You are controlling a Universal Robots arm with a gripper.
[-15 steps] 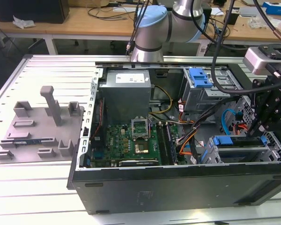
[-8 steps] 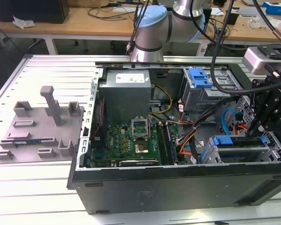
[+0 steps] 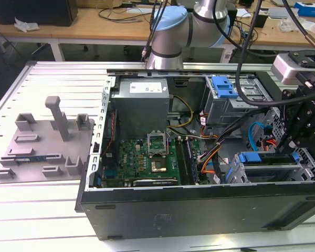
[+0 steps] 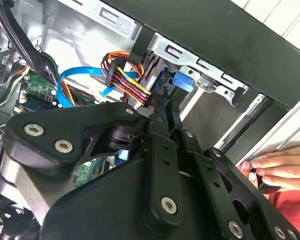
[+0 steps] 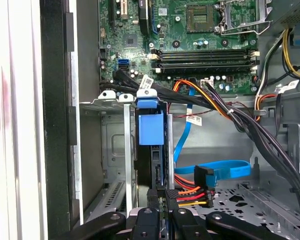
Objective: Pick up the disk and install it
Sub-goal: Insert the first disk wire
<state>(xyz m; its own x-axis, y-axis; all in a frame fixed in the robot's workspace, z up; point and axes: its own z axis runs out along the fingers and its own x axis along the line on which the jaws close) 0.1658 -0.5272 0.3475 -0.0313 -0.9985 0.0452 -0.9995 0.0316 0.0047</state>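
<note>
The claw [image 5: 162, 207] is clamped on the disk [image 5: 151, 165], mostly hidden inside its bay [image 5: 117, 150].

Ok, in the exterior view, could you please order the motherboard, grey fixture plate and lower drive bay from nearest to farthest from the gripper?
From the gripper:
1. Lower drive bay: beside it, the exterior view's right.
2. Motherboard: inside the case.
3. Grey fixture plate: outside it, the exterior view's left.
</note>
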